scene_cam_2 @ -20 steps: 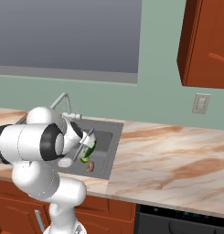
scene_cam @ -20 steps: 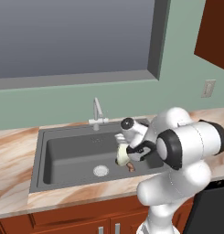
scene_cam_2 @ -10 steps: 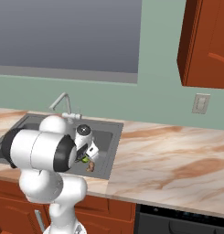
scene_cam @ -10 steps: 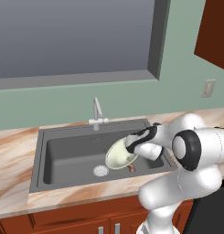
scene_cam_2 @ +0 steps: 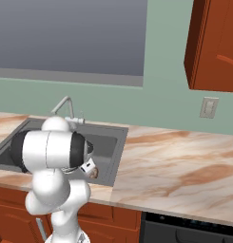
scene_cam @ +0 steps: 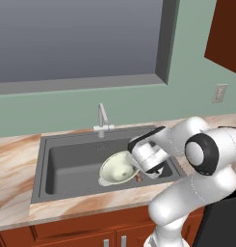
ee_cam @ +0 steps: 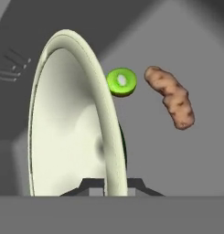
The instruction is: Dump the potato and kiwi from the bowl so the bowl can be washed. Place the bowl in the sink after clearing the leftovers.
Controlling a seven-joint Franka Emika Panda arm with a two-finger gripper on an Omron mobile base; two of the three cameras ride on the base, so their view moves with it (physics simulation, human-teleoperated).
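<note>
Hand: clamped on the bowl rim, bowl tipped on edge.
Leftovers: kiwi, potato out, in the sink.
Next: lower gently, release flat.

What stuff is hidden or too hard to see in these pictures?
- Gripper: the hand view's bottom edge cuts its fingers off at the bowl rim.
- Kiwi: the bowl rim covers its left edge in the hand view.
- Potato: a tiny brown speck in the left base view.
- Sink: the arm hides much of it in the right base view.

even soft rendered light, faint shadows, sharp, no glare
</note>
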